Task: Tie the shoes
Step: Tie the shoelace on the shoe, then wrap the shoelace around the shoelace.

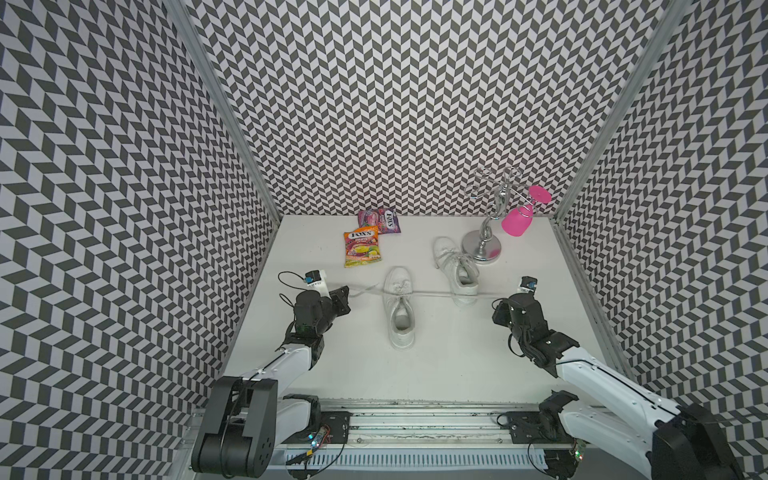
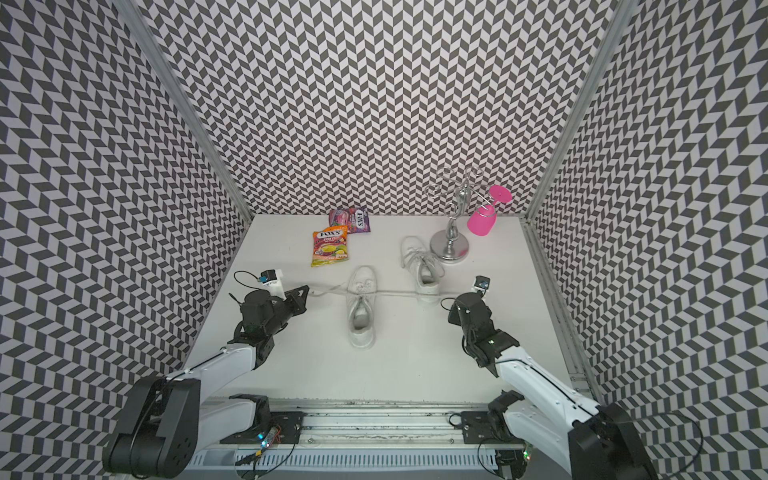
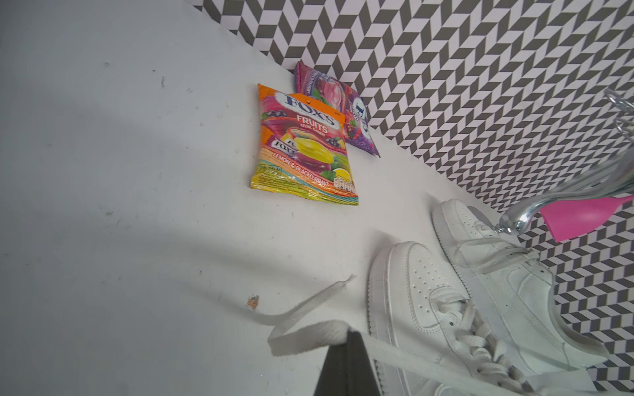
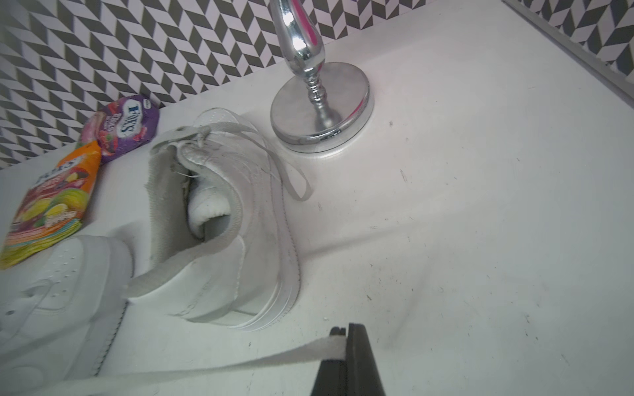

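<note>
Left wrist view shows the left gripper pressed together on a flat white lace, with a short free tail curling off beyond the pinch. Right wrist view shows the right gripper pinching the other lace end the same way, close to its tip. In both top views the two ends run as one taut straight line out from the near shoe, which lies between the grippers with its toe toward the back wall.

The risk, as I judge it, lies in that tension. The right hold is near the very end of the lace, so a harder outward pull could slip the woven tape free. Uneven pulling could drag or twist the near shoe, since nothing pins it down. The right strand also passes just beside the heel of the far shoe and could snag there or nudge it toward the metal stand just behind it.

The laces are flat, soft, woven and limp; the shoes are smooth white with perforated toes, padded collars and ribbed soles. The far shoe carries looped laces, seemingly already tied. The stand is polished chrome on a round base, holding a pink cup. Two glossy, crinkly candy bags lie beyond the near shoe's toe on the matte, scuffed white surface.
</note>
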Available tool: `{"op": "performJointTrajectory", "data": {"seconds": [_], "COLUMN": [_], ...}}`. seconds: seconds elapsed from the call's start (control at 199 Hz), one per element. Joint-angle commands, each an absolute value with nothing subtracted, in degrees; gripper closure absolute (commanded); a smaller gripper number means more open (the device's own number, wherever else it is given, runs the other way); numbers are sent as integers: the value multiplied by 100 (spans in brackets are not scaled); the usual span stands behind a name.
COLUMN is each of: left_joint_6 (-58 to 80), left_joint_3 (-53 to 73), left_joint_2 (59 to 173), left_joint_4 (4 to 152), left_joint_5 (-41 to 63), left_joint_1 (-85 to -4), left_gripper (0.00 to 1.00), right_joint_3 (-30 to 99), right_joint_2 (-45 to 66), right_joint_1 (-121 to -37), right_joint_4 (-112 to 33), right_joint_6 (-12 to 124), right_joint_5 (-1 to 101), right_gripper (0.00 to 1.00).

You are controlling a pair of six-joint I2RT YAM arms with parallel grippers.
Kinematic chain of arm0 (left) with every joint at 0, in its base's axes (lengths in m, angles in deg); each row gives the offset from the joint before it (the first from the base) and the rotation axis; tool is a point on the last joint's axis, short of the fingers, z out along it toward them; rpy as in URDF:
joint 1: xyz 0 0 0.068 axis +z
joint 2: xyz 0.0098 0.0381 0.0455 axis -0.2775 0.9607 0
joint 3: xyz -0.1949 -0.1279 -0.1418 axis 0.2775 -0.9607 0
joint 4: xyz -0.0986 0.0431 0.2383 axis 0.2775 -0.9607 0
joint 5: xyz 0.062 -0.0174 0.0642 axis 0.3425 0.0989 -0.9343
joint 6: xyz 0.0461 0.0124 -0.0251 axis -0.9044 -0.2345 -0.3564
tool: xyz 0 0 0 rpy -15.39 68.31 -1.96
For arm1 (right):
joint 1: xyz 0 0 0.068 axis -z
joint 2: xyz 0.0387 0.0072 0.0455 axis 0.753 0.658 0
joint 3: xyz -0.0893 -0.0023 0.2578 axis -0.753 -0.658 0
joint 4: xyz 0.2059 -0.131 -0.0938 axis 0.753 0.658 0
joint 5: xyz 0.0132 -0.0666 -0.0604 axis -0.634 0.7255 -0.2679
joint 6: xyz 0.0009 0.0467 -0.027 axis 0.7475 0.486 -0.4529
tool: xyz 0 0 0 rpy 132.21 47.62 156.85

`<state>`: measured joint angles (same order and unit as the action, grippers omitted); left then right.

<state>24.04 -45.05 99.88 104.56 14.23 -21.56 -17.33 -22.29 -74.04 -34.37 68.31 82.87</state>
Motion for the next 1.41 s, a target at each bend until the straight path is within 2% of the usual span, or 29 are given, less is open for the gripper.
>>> {"op": "performJointTrajectory", "data": {"seconds": [0.0, 0.131, 0.317, 0.427, 0.523, 0.588, 0.663, 0.769, 0.889, 1.151, 1.402], "left_joint_6": [2258, 2339, 2415, 2409, 2384, 2399, 2408, 2371, 2381, 2466, 2633], "left_joint_3": [-4330, -4066, -3698, -3484, -3333, -3275, -3204, -3085, -2972, -2815, -2866], "left_joint_2": [9726, 9531, 9234, 9124, 9087, 9073, 9051, 9035, 9063, 9032, 9058], "left_joint_4": [10628, 10419, 10015, 9701, 9470, 9388, 9337, 9214, 9160, 8923, 8932], "left_joint_5": [1885, 1997, 2043, 2085, 2129, 2155, 2211, 2256, 2328, 2367, 2451], "left_joint_1": [-2362, -2665, -2842, -2842, -2842, -2842, -2842, -2842, -2842, -2815, -2806], "left_gripper": [99, 99, 99, 99, 98, 98, 98, 98, 98, 97, 97], "right_joint_3": [-1695, -2161, -2661, -2462, -2004, -1772, -1663, -1582, -1184, 1299, 2284], "right_joint_2": [-2625, -2832, -2755, -2749, -3039, -3403, -3698, -3458, -2285, 963, 2380], "right_joint_1": [-7363, -7361, -7363, -7372, -7451, -7595, -7699, -7816, -8186, -9218, -9468], "right_joint_4": [-3295, -3342, -3672, -3569, -3179, -3158, -3652, -4720, -5710, -5048, -4881], "right_joint_6": [6985, 7456, 7950, 7731, 7320, 7010, 6560, 5910, 5242, 3811, 3628], "right_joint_5": [7718, 7118, 6492, 6551, 7128, 7531, 7375, 6339, 5131, 4582, 4155], "right_gripper": [99, 88, 79, 60, 42, 37, 33, 33, 33, 32, 33]}}
